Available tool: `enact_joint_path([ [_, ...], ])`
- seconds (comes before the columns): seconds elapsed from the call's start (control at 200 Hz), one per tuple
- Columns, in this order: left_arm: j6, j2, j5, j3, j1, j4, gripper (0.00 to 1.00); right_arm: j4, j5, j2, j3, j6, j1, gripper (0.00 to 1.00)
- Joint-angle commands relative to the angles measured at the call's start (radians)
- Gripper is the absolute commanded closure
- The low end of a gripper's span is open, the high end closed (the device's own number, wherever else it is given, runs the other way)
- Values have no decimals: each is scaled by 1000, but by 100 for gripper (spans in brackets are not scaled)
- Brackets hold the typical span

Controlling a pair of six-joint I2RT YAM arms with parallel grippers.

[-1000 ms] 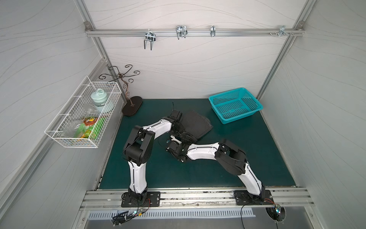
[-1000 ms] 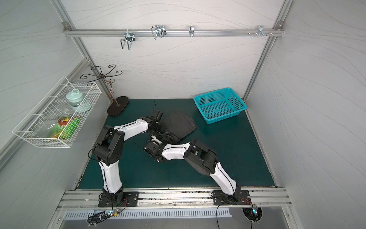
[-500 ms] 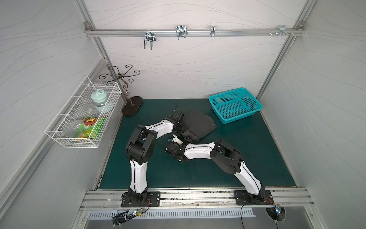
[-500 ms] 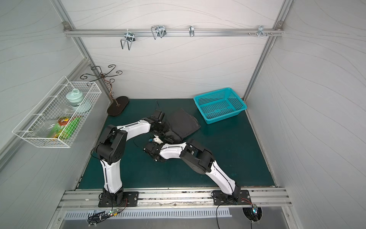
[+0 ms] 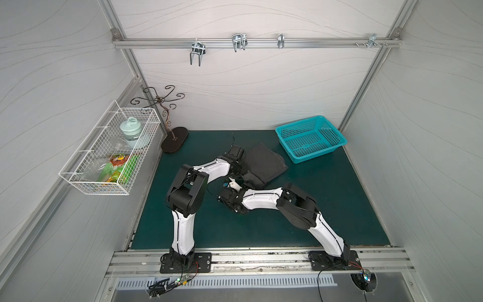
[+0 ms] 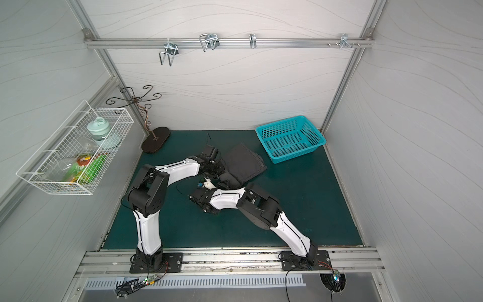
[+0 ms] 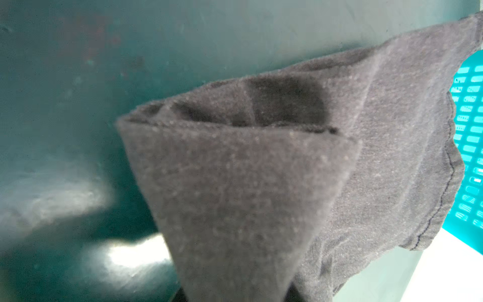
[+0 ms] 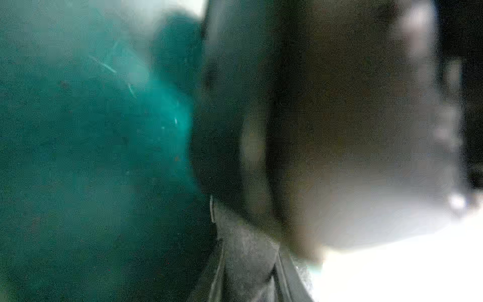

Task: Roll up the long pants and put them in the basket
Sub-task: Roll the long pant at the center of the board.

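Observation:
The long pants (image 5: 265, 163) (image 6: 244, 162) lie as a folded dark grey bundle at the middle of the green mat, in both top views. My left gripper (image 5: 241, 170) reaches in at the bundle's left edge. In the left wrist view it is shut (image 7: 235, 295) on a raised fold of the pants (image 7: 235, 183). My right gripper (image 5: 249, 183) meets the bundle's near edge. The right wrist view is blurred, but grey cloth (image 8: 248, 261) sits pinched between its dark fingers.
A teal basket (image 5: 311, 138) (image 6: 290, 138) (image 7: 470, 130) stands just right of the pants, at the back. A white wire basket (image 5: 109, 154) hangs on the left wall. A metal stand (image 5: 174, 140) is at the back left corner. A rail of hooks (image 5: 239, 41) runs overhead.
My right gripper has closed its jaws on the pants' near edge. The left gripper keeps its hold and has moved slightly sideways. Both arms shifted only a little.

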Motion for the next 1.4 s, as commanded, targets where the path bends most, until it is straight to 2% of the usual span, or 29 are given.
enact_joint_path([
  [0.0, 14, 12, -65, -60, 18, -301, 100, -182, -35, 28, -45, 44, -141, 99],
  [0.2, 31, -30, -113, -75, 18, -351, 100, -172, -159, -13, -49, 3, -154, 100],
  [0.285, 40, -54, -143, -79, 18, -372, 84, -169, -228, -30, -50, -16, -156, 100],
  [0.425, 76, -103, -203, -83, 18, -381, 51, -168, -334, -49, -51, -38, -160, 100],
  [0.52, 117, -129, -260, -66, 19, -396, 43, -175, -393, -53, -48, -45, -165, 100],
  [0.545, 128, -136, -279, -57, 18, -404, 38, -176, -403, -55, -48, -47, -166, 100],
  [0.83, 250, -175, -543, 63, 24, -481, 27, -197, -476, -33, -41, -57, -175, 100],
  [0.981, 301, -157, -631, 127, 40, -515, 21, -207, -502, -18, -36, -61, -175, 100],
  [1.261, 321, -134, -629, 143, 72, -514, 14, -229, -520, 1, -24, -71, -172, 100],
  [1.396, 331, -122, -618, 143, 81, -516, 7, -237, -526, 14, -16, -80, -166, 100],
])
